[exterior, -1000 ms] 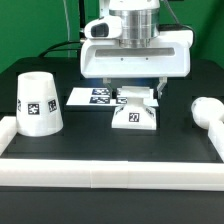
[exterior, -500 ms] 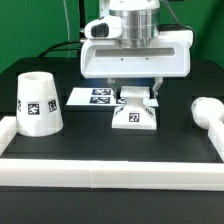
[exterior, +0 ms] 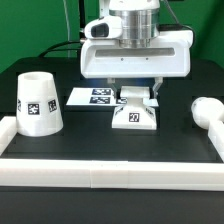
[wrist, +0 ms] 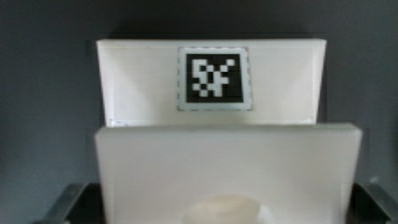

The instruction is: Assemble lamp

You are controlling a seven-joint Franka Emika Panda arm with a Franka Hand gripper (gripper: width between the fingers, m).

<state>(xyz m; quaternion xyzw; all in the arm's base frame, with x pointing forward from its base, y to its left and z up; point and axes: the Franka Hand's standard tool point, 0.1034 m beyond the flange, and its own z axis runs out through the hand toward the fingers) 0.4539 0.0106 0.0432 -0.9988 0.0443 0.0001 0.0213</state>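
Note:
The white lamp base (exterior: 133,115) sits on the black table just in front of the marker board, its tag facing forward. My gripper (exterior: 135,92) is lowered around the base's raised top block. In the wrist view the base (wrist: 214,120) fills the gap between my dark fingertips (wrist: 71,205), which lie against its two sides, and a round socket hole shows in its top. The tapered shade (exterior: 40,103) stands upright at the exterior view's left. The rounded bulb (exterior: 207,110) lies at the exterior view's right.
The marker board (exterior: 88,97) lies flat behind the base. A white rail (exterior: 110,170) edges the table's front and runs up both sides, beside the shade and the bulb.

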